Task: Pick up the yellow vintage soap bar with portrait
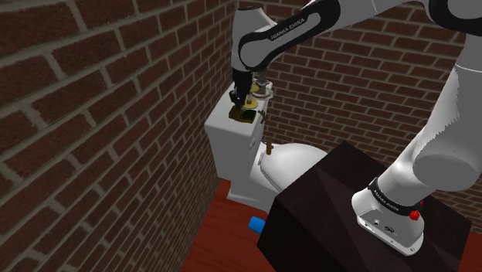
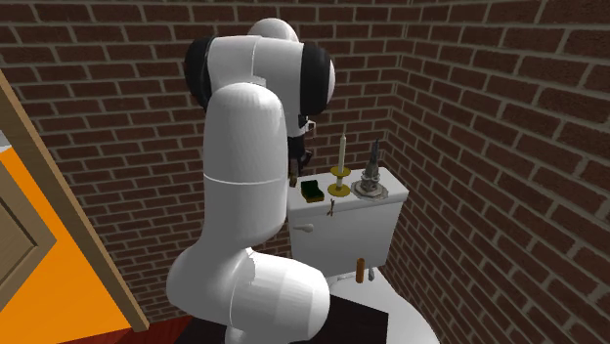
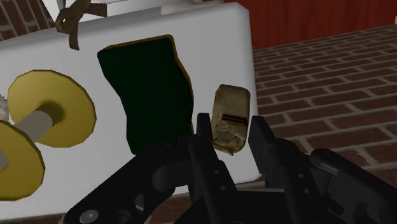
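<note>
The gripper (image 3: 231, 121) hung over the left end of a white toilet tank (image 1: 232, 151) as the second exterior view showed it, and its jaws were closed on the soap bar (image 3: 230, 108). In the wrist view the two black fingers (image 3: 203, 137) pressed against the bar's two sides. The bar was a dull yellow-brown block with a faint relief on its face. It sat at the outer edge of the tank lid (image 3: 210, 38), just beside a dark green and yellow sponge. Whether the bar rested on the lid or hung just clear of it could not be told. Beyond the sponge, away from the gripper, stood a gold candlestick (image 2: 340, 168) holding a pale candle, and to its right in the second exterior view was a grey metal ornament (image 2: 371, 178). A small brown cylinder (image 2: 362, 269) stood nearer, on the closed toilet lid (image 1: 297, 158). In the shoulder view the tank backed into a corner of red brick walls (image 1: 93, 124), not far from the dark stand (image 1: 324, 209) at that view's lower right, and the white arm (image 1: 297, 31) reached across to it from the right. A small blue thing (image 1: 256, 224) lay on the red-brown floor (image 1: 224, 243) between the toilet and the stand. An orange door (image 2: 49, 264) showed at the second exterior view's left.
</note>
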Motion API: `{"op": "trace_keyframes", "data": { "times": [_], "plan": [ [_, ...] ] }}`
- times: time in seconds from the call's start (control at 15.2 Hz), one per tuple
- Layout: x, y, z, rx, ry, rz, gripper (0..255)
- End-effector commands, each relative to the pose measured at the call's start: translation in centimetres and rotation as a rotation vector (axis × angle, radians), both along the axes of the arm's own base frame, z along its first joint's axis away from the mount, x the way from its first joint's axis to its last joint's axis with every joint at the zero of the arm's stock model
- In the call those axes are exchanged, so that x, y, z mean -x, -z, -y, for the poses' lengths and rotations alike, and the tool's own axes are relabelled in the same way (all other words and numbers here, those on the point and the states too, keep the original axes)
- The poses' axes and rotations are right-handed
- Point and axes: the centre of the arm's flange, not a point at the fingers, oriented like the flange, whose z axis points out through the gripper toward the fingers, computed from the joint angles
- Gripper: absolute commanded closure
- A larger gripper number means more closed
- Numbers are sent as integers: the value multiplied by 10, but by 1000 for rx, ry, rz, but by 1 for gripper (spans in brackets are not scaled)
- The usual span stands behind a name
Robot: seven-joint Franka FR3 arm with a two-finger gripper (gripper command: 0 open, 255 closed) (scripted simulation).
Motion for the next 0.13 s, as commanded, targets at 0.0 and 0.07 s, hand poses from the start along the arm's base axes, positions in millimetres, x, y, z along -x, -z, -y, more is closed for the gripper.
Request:
{"op": "trace_keyframes", "data": {
  "times": [0.0,0.07],
  "plan": [
    [-1,-6,0,0,0,0,255],
    [-1,-6,0,0,0,0,255]
  ]
}}
